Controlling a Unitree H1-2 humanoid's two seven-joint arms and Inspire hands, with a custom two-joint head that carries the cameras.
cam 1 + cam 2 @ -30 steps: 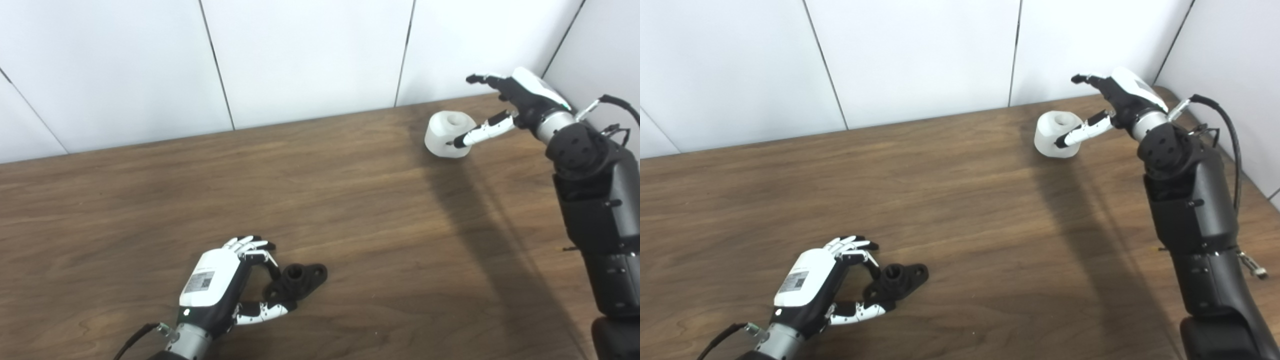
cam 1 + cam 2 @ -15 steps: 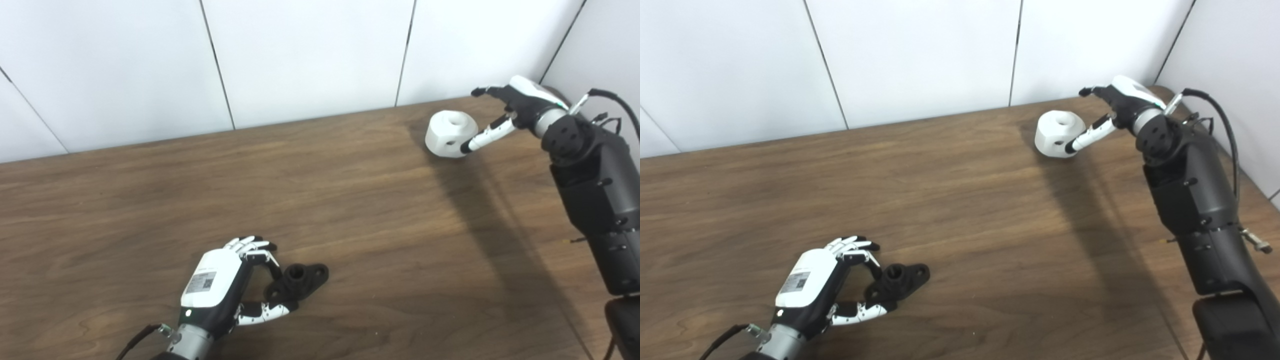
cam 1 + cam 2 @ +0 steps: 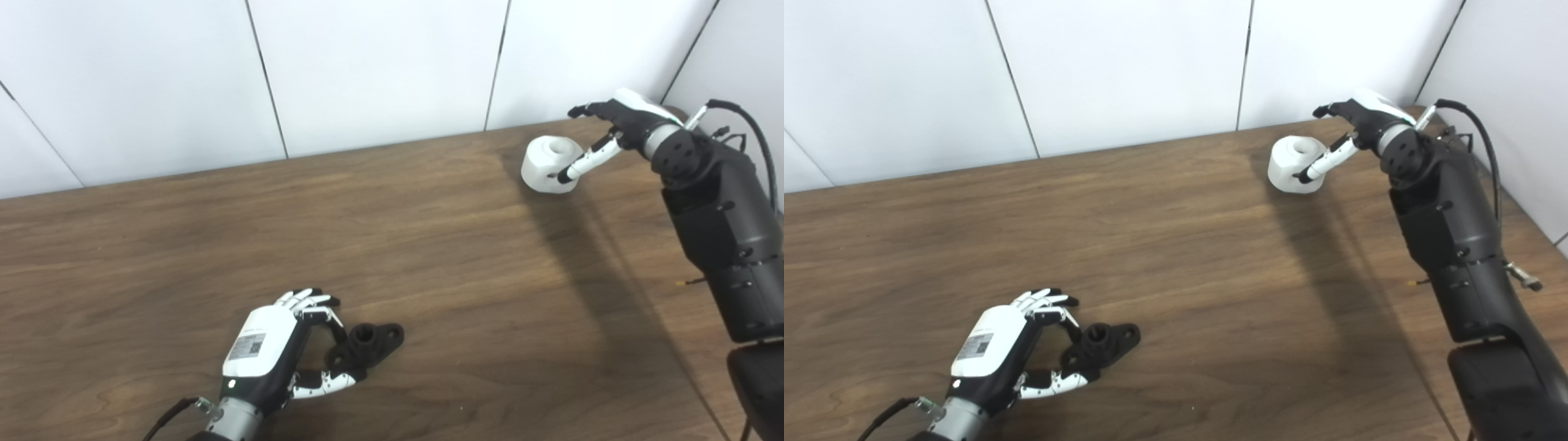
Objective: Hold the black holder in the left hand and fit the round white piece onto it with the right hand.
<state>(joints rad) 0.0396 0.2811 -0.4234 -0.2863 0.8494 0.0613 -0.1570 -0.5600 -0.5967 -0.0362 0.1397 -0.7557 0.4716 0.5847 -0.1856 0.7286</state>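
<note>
Left robot hand sits at the near left of the bench, palm turned down, arm entering from the bottom edge. Its fingers curl over the near end of the black holder and the thumb lies along the holder's near side. The hand cups the holder loosely; fingers and thumb appear to touch it, but a firm clamp cannot be confirmed from either head view, so grip state is undetermined. The holder lies flat on the bench, a short raised collar with a hole at its middle and a flat lobe pointing right and away from the hand.

Middle of the bench: bare brown wood grain, with a long dark shadow of the right arm running from the far right corner toward the near edge.

Round white piece stands on the bench at the far right, near the white wall panels, hole in its top face pointing up. It is well apart from the holder.

Right robot hand is just beside the white piece on its right side. The thumb reaches down against the piece's right flank; the fingers extend above and behind the piece, spread apart from the thumb. The hand is released, nothing held. A black cable loops off the right forearm.
</note>
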